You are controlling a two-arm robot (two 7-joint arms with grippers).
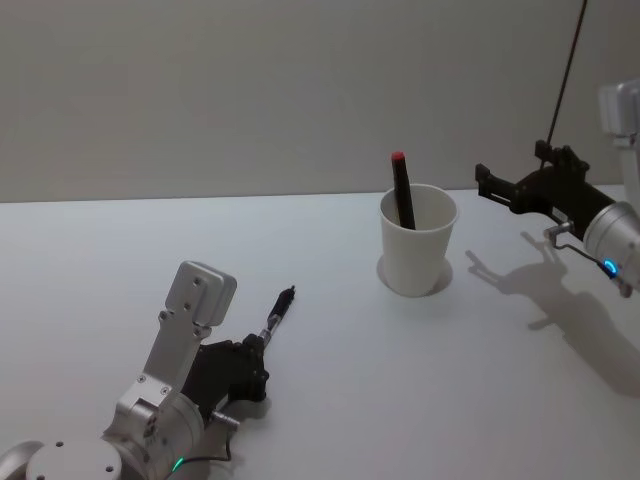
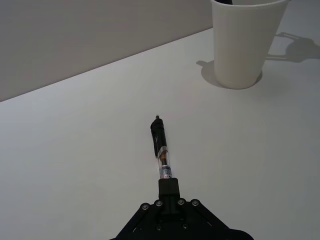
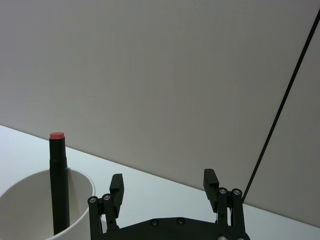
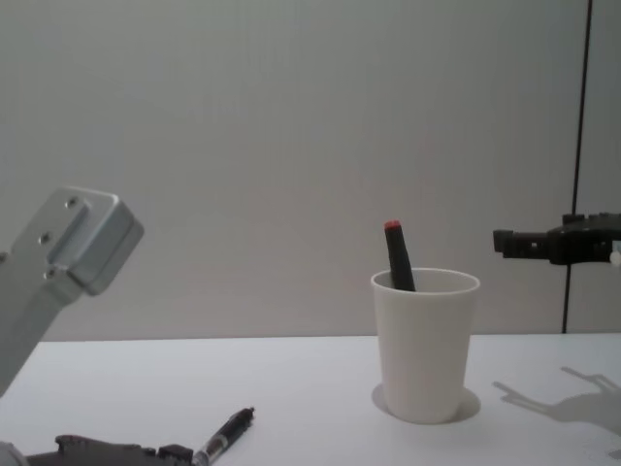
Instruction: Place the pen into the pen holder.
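Pen (image 1: 277,315) is gripped toward its writing tip by the left hand (image 1: 262,342) near the tabletop's front edge, still outside the pen holder (image 1: 417,243); right hand (image 1: 484,182) hangs open, empty.

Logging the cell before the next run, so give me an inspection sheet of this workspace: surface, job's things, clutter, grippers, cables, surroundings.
Surface: white table, carrying shadows of the cup and the right arm.
Job's things: pen held low over the table, pointing toward the pen holder. The holder stands upright with a black, red-capped marker leaning in it.
Clutter: nothing seen.
Grippers: left gripper shut on the pen's end. Right gripper open and empty, in the air to the holder's right.
Cables: thin black line behind the right arm; cable or rod, cannot tell.
Surroundings: plain grey wall.
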